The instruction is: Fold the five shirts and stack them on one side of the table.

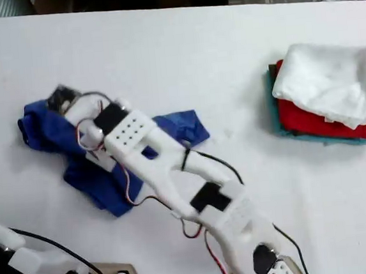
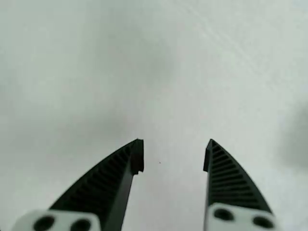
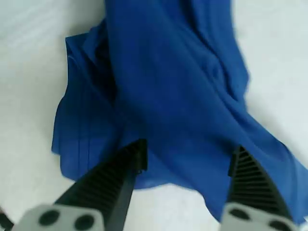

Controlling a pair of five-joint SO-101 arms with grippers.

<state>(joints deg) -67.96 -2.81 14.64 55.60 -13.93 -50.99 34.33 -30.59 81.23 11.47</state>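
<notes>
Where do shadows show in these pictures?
High view: a soft shadow rims the stack on the table. Left wrist view: faint grey patches on the table. Right wrist view: dark creases in the blue shirt.

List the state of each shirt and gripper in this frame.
blue shirt: unfolded, crumpled on the table.
white shirt: folded, on top of the red shirt.
red shirt: folded, above the teal shirt.
teal shirt: folded, beneath the red shirt.
right gripper: open, over the blue shirt.
left gripper: open, holding nothing, over the table.
</notes>
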